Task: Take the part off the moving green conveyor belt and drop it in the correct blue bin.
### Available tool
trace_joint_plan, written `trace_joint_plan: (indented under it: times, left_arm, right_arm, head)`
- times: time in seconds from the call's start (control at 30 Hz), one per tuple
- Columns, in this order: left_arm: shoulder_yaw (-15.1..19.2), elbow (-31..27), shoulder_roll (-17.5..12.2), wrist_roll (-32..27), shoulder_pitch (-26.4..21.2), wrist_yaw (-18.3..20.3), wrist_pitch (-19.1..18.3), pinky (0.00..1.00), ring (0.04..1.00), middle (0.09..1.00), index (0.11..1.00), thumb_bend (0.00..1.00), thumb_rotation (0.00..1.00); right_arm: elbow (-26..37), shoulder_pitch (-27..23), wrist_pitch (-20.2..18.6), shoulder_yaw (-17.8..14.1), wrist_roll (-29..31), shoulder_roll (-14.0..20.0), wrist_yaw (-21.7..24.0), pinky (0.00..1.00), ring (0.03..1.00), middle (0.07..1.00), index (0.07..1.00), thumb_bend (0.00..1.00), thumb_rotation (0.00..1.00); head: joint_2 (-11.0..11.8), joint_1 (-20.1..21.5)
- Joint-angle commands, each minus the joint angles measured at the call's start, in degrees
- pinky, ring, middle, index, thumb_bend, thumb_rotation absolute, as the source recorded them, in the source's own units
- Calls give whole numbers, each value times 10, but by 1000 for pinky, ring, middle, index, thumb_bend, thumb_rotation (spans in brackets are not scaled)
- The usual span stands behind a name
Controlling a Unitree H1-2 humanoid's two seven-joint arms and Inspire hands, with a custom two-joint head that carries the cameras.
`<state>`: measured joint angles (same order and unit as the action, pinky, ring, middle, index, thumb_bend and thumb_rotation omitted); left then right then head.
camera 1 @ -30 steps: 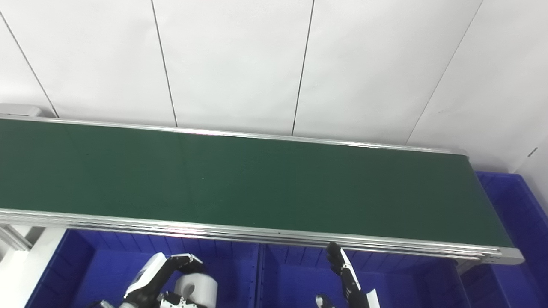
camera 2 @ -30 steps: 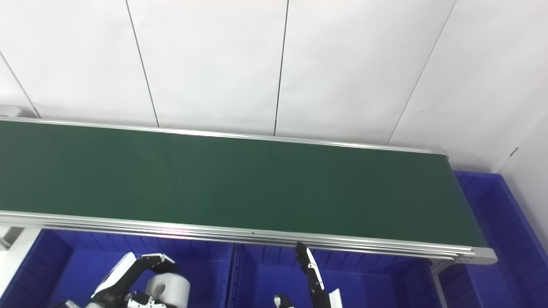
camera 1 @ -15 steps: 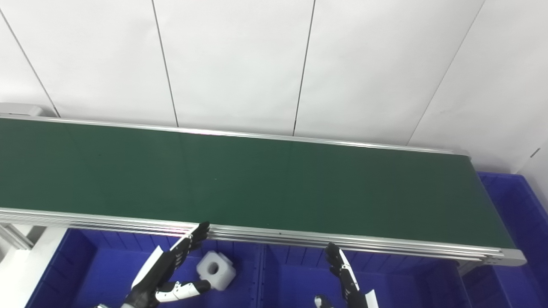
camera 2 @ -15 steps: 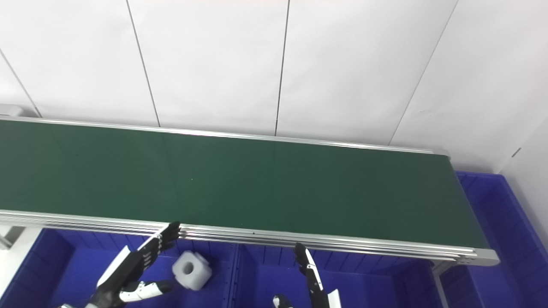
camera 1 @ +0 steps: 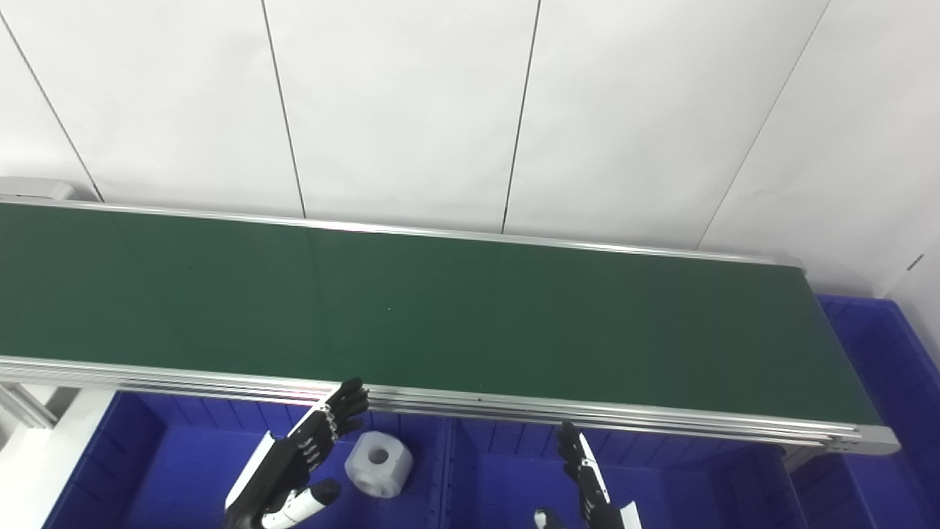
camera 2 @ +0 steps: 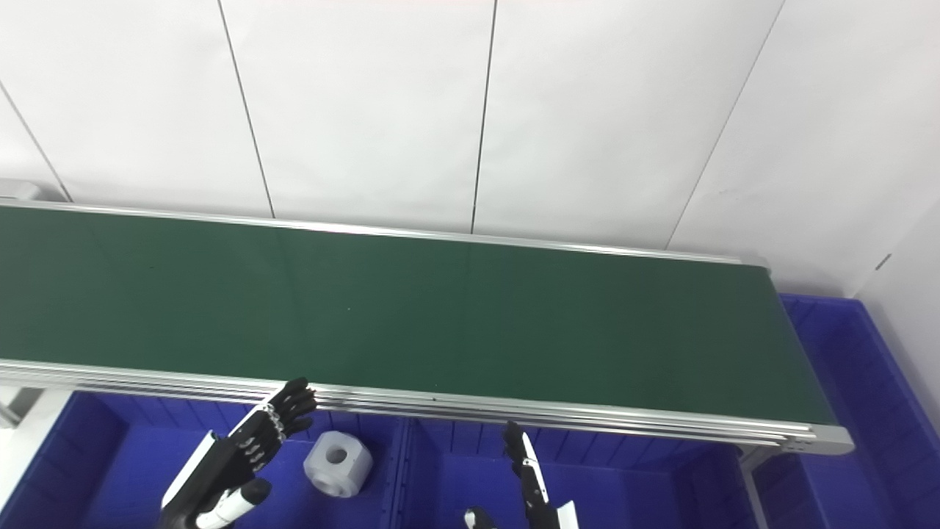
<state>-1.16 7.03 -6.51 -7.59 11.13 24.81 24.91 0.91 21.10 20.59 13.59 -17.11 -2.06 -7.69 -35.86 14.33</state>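
Note:
A white part (camera 1: 378, 463) with a round hole lies in the left blue bin (camera 1: 158, 459), below the belt's near rail; it also shows in the right eye view (camera 2: 337, 463). My left hand (camera 1: 302, 452) is open, fingers spread, just left of the part and apart from it. My right hand (camera 1: 584, 474) is open with fingers pointing up, over the middle blue bin (camera 1: 683, 477). The green conveyor belt (camera 1: 440, 316) carries no part.
A third blue bin (camera 1: 892, 367) stands past the belt's right end. The belt's metal near rail (camera 1: 477, 404) runs just above both hands. A white frame piece (camera 1: 37, 448) sits at the lower left. White wall panels stand behind.
My left hand opened and let go of the white part, which dropped into the left bin and settled. The left hand rose with fingers spread. The right hand sank slightly.

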Motion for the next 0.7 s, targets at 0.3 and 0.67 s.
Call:
trace_joint_plan:
  times: [0.3,0.67]
  left_arm:
    - [39,-3,20,-23,-2,52,20,910,924,935,928,666,676]
    - [42,-4,18,-44,-14,50,20,919,935,940,944,666,684]
  right_arm:
    - [34,-18,-27,-2,3,-8,13,989,988,977,993,682,932]
    - [59,-51,-82,-10,-28,-15,11,961,971,981,998,658,999]
  head:
    - [-46,26]
    - [-71,84]
